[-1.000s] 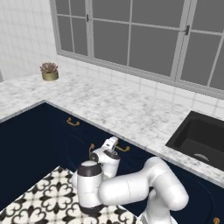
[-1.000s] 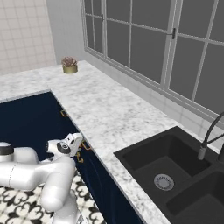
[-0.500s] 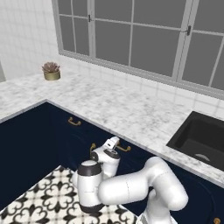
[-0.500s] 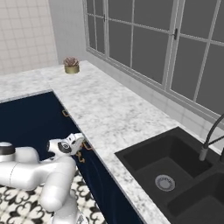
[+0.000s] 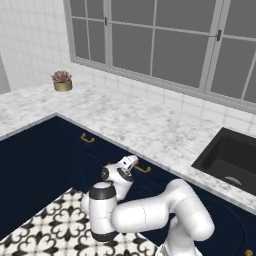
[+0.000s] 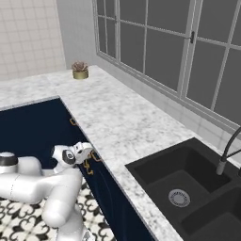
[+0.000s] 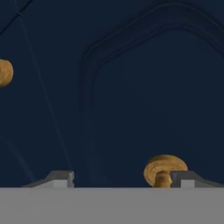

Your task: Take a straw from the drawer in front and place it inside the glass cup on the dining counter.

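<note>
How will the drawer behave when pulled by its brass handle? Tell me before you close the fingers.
The drawer probably slides straight out, stiffly; its navy front looks rigid. The handle is smooth, rounded brass, so it may slip. The gripper stands open with one finger beside a handle post.

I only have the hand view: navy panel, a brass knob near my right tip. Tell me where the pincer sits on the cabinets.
Observer: The pincer is at the drawer handle, just under the marble worktop.
Operator: Report what's beside that drawer.
Observer: Another navy front with its own brass handle sits to its left in the left base view.
Operator: Say what's on the worktop.
Observer: A black sink to the right and a small potted plant in the far corner.
</note>
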